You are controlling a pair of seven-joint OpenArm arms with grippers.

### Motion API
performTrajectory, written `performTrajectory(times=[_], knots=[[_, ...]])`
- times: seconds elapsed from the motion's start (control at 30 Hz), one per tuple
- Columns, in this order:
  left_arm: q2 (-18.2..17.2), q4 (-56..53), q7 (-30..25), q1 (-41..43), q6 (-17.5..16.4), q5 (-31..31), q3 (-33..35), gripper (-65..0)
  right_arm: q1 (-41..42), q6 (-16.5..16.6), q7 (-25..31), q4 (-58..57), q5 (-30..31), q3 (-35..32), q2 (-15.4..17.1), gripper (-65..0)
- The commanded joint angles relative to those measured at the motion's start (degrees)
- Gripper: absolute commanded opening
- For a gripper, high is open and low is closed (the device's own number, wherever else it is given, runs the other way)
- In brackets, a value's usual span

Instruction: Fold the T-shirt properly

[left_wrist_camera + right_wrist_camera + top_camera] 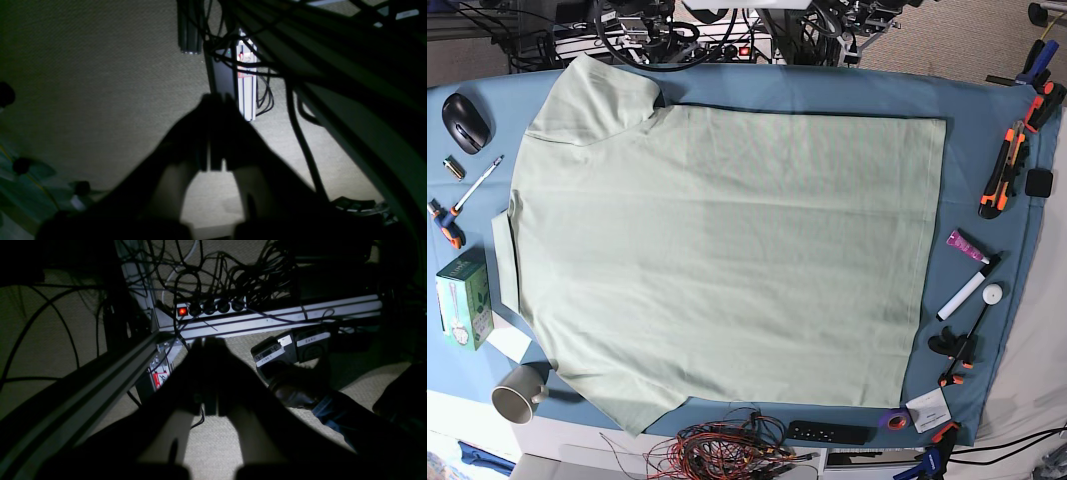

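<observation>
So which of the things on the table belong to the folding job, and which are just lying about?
Job:
T-shirt, spread flat on the tablecloth

Lying about:
mouse
pen
green box
mug
utility knife
marker
remote
wire tangle

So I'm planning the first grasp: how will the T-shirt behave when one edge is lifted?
The T-shirt lies flat with soft wrinkles, so it will probably drape limply, not hold shape. It spans most of the tablecloth, so a lifted edge likely drags the rest along.
</observation>
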Motion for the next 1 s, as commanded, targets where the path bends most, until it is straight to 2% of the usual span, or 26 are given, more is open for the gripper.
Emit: performTrajectory(times=[0.0,0.97], knots=[[-0.04,0.26,0.07,0.04,-0.37,-0.15,-0.09,-64.5,0.02,0.11,0.74,0.35,-0.09,0.15,0.35,-65.0],[-0.04,1.66,0.02,1.11,-0.35,-0.17,-0.09,-64.5,0.04,0.09,2.49,0.35,-0.09,0.15,0.35,-65.0]])
